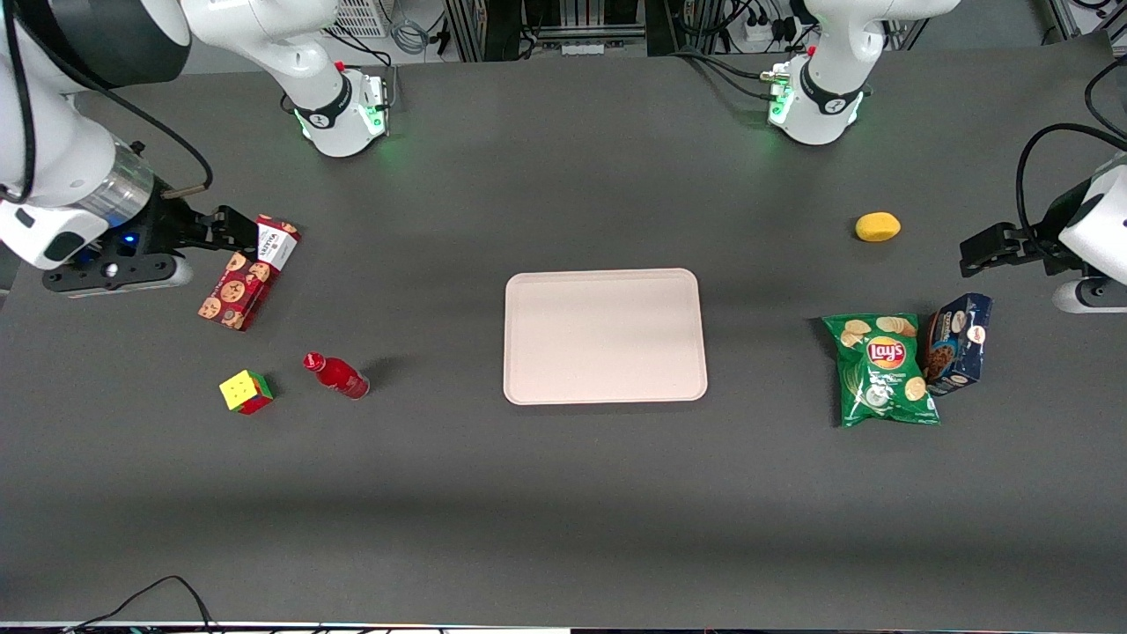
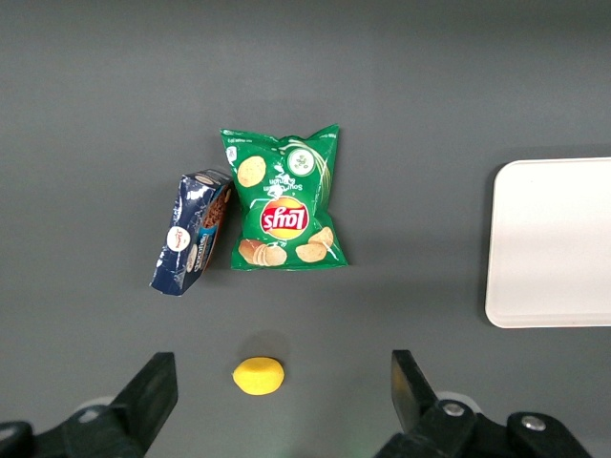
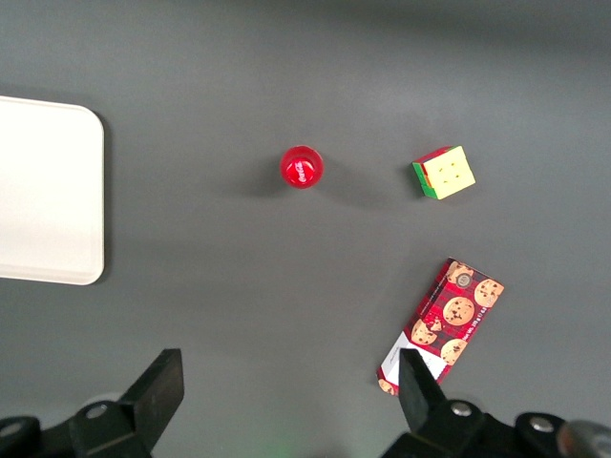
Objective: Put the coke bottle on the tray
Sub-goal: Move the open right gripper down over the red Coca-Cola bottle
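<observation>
On the dark table [image 1: 563, 502], toward the working arm's end, the coke bottle [image 1: 337, 375] stands upright between the puzzle cube [image 1: 246, 392] and the tray [image 1: 605, 335]; the wrist view looks straight down on its red cap [image 3: 302, 168]. The bottle is close to the cube and well apart from the tray, which has nothing on it. The cookie box [image 1: 249, 272] lies farther from the front camera than the bottle.

The gripper [image 1: 236, 231] hovers high above the table, well above the cookie box, not near the bottle. Its fingers [image 3: 160, 386] are spread wide with nothing between them.

Handling guess: the bottle looks small, light, rigid and glossy, so likely slippery and easy to tip when nudged. Narrow neck and cap give little to grab. Best hold is probably across the wider body below the neck, coming down from above with the fingers to either side, squeezing firmly but not hard. The cube sits close, so finger clearance on that side needs care. Task not started yet; reach to the bottle comes first.
</observation>
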Robot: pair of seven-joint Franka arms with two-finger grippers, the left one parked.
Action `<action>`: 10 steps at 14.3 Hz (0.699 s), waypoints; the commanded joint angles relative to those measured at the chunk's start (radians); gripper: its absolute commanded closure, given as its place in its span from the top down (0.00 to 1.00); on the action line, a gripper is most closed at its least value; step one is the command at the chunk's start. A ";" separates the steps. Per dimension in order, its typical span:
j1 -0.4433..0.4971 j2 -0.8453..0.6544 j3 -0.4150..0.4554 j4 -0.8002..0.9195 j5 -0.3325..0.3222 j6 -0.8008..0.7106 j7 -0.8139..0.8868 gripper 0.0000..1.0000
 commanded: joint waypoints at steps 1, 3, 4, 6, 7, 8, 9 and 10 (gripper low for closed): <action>0.002 0.051 -0.016 -0.014 -0.006 0.004 -0.055 1.00; 0.002 0.089 -0.016 -0.049 -0.009 0.077 -0.065 1.00; 0.001 0.109 -0.014 -0.063 -0.008 0.120 -0.073 1.00; 0.001 0.143 -0.014 -0.092 -0.006 0.194 -0.075 1.00; -0.001 0.158 -0.014 -0.119 -0.006 0.243 -0.075 1.00; -0.004 0.163 -0.014 -0.155 -0.008 0.301 -0.078 1.00; -0.005 0.163 -0.014 -0.194 -0.006 0.358 -0.088 1.00; -0.008 0.163 -0.014 -0.228 -0.006 0.407 -0.092 1.00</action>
